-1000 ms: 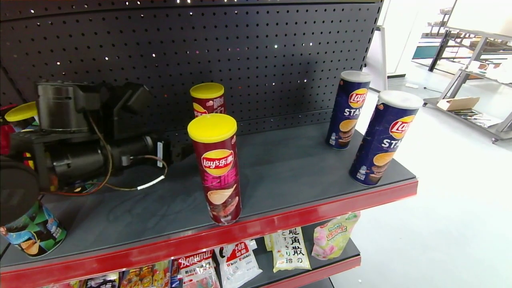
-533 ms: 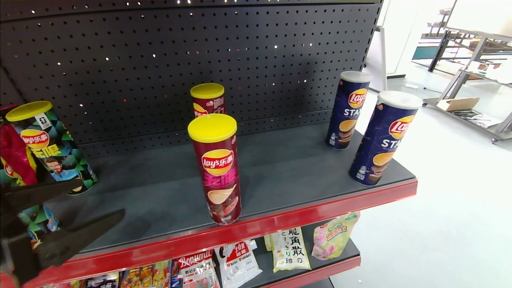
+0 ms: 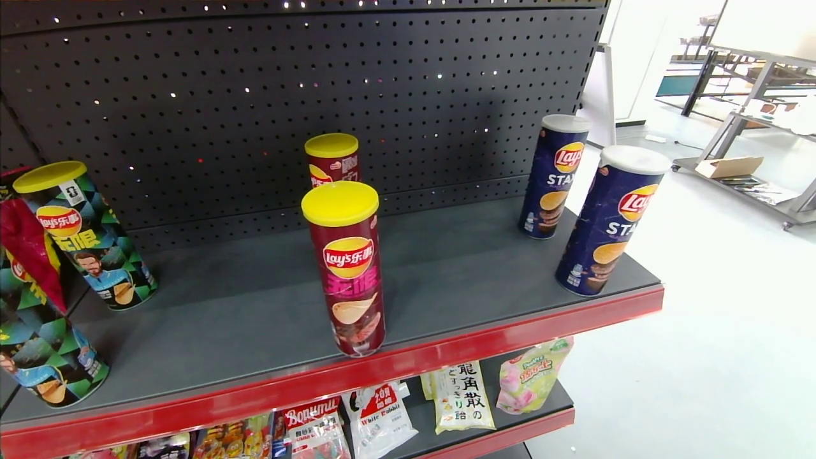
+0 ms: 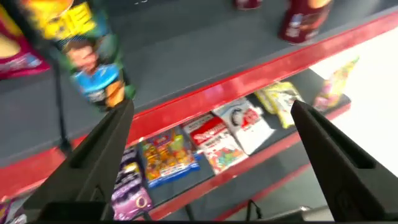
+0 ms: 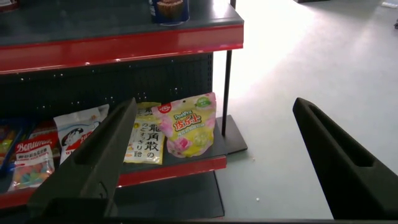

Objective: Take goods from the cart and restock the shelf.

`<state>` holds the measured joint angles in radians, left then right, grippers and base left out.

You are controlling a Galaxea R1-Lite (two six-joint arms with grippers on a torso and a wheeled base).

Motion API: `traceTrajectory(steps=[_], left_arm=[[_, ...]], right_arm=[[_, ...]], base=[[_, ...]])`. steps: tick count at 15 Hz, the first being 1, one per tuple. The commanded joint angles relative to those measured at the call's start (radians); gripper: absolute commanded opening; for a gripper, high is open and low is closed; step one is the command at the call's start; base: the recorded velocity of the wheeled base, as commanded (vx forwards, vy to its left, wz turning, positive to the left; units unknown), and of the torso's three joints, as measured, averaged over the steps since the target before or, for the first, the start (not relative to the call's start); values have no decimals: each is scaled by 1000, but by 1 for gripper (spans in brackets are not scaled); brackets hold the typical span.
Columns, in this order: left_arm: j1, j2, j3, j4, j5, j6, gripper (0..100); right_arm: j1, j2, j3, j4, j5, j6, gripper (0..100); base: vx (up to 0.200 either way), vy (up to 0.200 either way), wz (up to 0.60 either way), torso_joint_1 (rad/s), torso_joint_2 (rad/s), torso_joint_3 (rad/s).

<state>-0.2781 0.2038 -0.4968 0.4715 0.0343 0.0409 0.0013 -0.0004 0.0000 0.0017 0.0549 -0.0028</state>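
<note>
On the dark shelf point(image 3: 242, 312) stand two green chip cans point(image 3: 86, 236) point(image 3: 38, 344) at the left, two maroon cans point(image 3: 347, 268) point(image 3: 331, 159) in the middle and two blue cans point(image 3: 553, 175) point(image 3: 609, 220) at the right. My left gripper point(image 4: 211, 104) hangs open in front of the shelf's red edge point(image 4: 205, 93), below a green can point(image 4: 87, 56), with nothing between its fingers. My right gripper point(image 5: 214, 102) is open and empty, low in front of the lower shelf, under a blue can point(image 5: 169, 9).
Snack bags point(image 3: 459, 395) fill the lower shelf point(image 5: 174, 171). A red bag point(image 3: 25, 255) leans at the far left between the green cans. A perforated back panel point(image 3: 319, 95) closes the shelf behind. Open floor point(image 3: 714, 319) lies to the right, with metal racks point(image 3: 752, 127) beyond.
My left arm, which was on the shelf at the back left, has pulled away to the left, out of the head view. The back green can now stands free.
</note>
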Motion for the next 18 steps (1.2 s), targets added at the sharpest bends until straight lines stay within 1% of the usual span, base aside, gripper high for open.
traceTrajectory(steps=[1,4,10,14,15,17,18], left_arm=[[-9,-133,70,-7,50,-1,100],[-9,-132,78,-8,56,2,100],[-7,-133,87,-10,67,5,100],[-9,-136,96,-10,61,5,100],[-9,-138,98,-16,62,1,100],[-7,-138,100,-20,87,-9,100],[-1,-126,89,1,148,-32,100]], right_arm=[[0,0,0,0,0,0,100],[0,0,0,1,2,-6,100],[2,0,0,0,2,-10,100],[0,0,0,0,-1,-3,100],[0,0,0,0,0,-3,100],[0,0,0,0,0,-3,100],[0,0,0,0,0,-2,100]], base=[[0,0,0,0,0,0],[0,0,0,0,0,0],[0,0,600,3,3,3],[0,0,0,0,0,0],[0,0,0,0,0,0],[0,0,0,0,0,0],[0,0,0,0,0,0]])
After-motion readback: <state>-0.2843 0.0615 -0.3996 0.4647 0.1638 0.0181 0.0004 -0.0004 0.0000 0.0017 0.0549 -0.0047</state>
